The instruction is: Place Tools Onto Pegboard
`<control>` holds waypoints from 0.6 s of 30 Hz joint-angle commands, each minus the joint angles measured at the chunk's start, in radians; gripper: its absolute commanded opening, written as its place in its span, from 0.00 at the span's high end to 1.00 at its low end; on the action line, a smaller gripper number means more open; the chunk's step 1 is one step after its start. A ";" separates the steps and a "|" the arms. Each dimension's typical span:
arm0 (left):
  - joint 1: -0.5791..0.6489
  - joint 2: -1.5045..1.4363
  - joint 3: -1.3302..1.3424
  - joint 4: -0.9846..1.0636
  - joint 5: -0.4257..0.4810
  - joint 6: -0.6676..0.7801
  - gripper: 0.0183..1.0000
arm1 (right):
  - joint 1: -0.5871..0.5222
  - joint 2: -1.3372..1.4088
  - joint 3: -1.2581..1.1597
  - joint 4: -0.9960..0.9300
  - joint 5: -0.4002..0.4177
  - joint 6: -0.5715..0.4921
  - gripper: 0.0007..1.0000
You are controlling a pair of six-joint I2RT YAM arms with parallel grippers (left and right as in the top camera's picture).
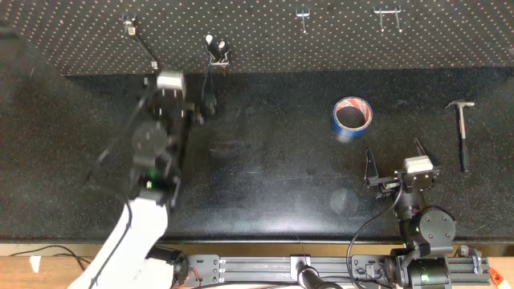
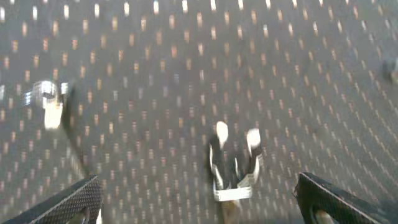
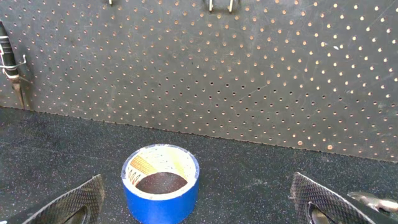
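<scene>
1. Left wrist view: the left gripper (image 2: 198,180) gapes wide and empty, facing a tool (image 2: 233,165) hung on the pegboard (image 2: 311,62).
2. The right gripper (image 1: 393,167), equally wide and empty, faces the blue tape roll (image 3: 160,186) without touching it.
3. The hammer (image 1: 463,136) lies near the tabletop's (image 1: 265,177) right edge, head toward the pegboard.

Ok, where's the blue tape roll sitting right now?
In the top view the blue tape roll sits on the table's right half, left of the hammer and beyond the right pincer, short of the pegboard.
</scene>
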 commanded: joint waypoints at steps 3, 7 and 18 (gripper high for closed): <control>0.019 -0.393 -0.312 -0.007 0.010 -0.004 0.00 | 0.009 -0.007 -0.003 -0.006 0.002 -0.010 0.02; 0.061 -0.650 -0.425 -0.143 0.009 -0.070 0.00 | 0.009 -0.007 -0.003 -0.006 0.002 -0.010 0.02; 0.116 -1.086 -0.425 -0.706 0.013 -0.074 0.00 | 0.009 -0.007 -0.003 -0.006 0.002 -0.010 0.02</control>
